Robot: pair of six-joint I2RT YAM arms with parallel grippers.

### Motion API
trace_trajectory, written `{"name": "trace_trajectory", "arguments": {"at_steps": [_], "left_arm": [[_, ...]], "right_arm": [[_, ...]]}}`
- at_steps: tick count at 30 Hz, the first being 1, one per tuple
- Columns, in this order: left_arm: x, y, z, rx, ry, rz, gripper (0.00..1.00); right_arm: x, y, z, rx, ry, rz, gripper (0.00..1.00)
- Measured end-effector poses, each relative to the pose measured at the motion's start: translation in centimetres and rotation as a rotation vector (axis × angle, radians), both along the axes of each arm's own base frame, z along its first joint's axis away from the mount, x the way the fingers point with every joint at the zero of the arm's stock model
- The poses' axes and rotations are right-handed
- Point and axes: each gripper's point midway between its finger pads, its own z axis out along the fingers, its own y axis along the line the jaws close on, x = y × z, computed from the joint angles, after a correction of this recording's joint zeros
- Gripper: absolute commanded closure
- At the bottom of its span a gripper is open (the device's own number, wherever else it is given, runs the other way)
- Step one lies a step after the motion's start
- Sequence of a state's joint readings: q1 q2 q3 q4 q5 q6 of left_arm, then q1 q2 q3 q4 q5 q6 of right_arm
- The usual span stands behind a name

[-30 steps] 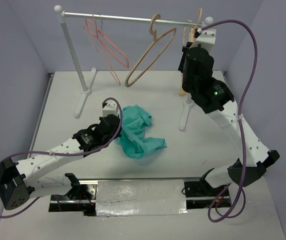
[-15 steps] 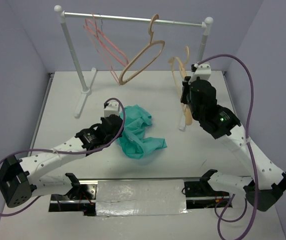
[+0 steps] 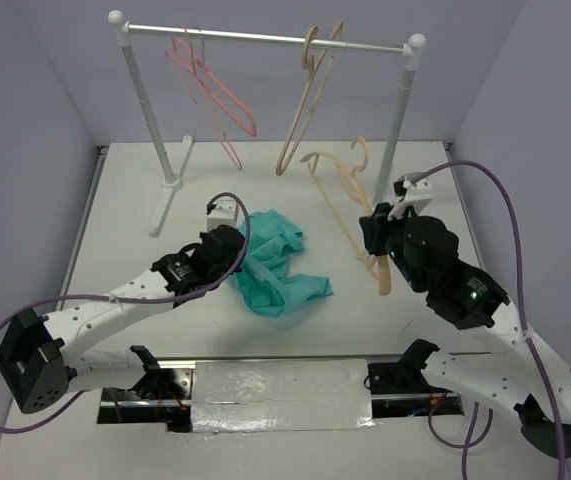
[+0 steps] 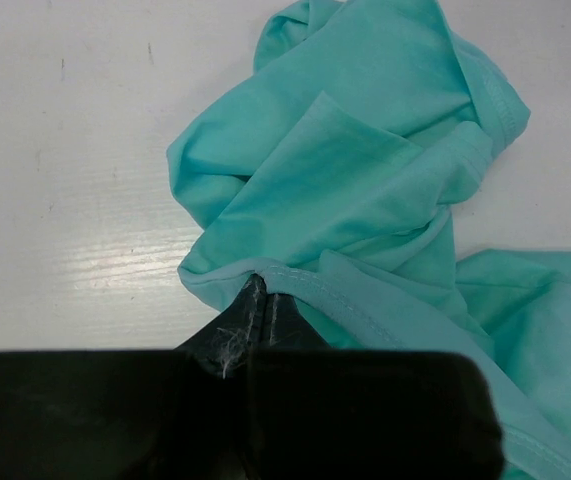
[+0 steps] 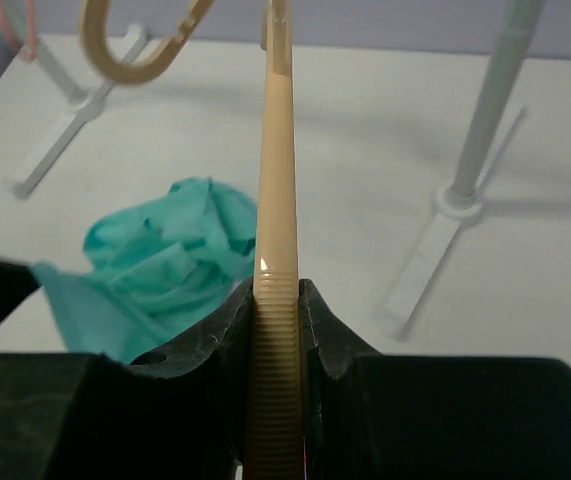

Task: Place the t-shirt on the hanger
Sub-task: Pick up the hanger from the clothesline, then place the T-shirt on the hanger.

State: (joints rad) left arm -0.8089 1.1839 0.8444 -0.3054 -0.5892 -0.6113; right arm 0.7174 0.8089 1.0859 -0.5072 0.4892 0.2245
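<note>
The left jaws are pinched shut on a hem of the t-shirt [image 4: 365, 180], which lies crumpled on the desk [image 3: 125, 230] between the two arms. The right jaws clamp narrowly on a ribbed stretch of the hanger [image 5: 275, 200], holding it tilted in the air, off the rail [image 3: 255, 38], to the shirt's right

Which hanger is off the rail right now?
The pale cream-beige hanger with thick curved arms, clamped in the right pincer. The darker tan hanger and the thin pink hangers hang on the metal rail.
</note>
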Motion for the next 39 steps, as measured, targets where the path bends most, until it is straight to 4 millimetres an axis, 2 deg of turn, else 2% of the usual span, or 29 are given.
{"name": "trace_trajectory", "arguments": {"at_steps": [4, 9, 17, 23, 29, 33, 39], "left_arm": [[0.7, 0.0, 0.2, -0.003, 0.018, 0.005, 1.00], [1.8, -0.9, 0.6, -0.017, 0.036, 0.001, 1.00], [3.7, -2.5, 2.2, -0.037, 0.050, -0.006, 1.00], [4.2, -2.5, 3.5, -0.040, 0.049, 0.003, 1.00], [4.8, -2.2, 3.1, -0.022, 0.080, 0.017, 1.00], [5.3, -0.9, 2.8, -0.017, 0.103, 0.045, 1.00], [6.4, 0.7, 3.0, -0.041, 0.110, 0.087, 1.00]], "right_arm": [[-3.6, 1.1, -1.8, 0.043, 0.028, 0.132, 1.00], [-7.8, 0.8, -3.0, 0.134, 0.022, 0.272, 1.00], [-13.2, 1.7, -2.5, 0.242, -0.022, 0.531, 1.00], [-14.5, 2.1, -4.1, 0.240, 0.005, 0.596, 1.00], [-14.6, 1.9, -4.4, 0.250, 0.014, 0.588, 1.00], [-14.4, 2.1, -4.7, 0.247, 0.032, 0.582, 1.00], [-14.0, 2.2, -6.2, 0.215, 0.097, 0.554, 1.00]]}}
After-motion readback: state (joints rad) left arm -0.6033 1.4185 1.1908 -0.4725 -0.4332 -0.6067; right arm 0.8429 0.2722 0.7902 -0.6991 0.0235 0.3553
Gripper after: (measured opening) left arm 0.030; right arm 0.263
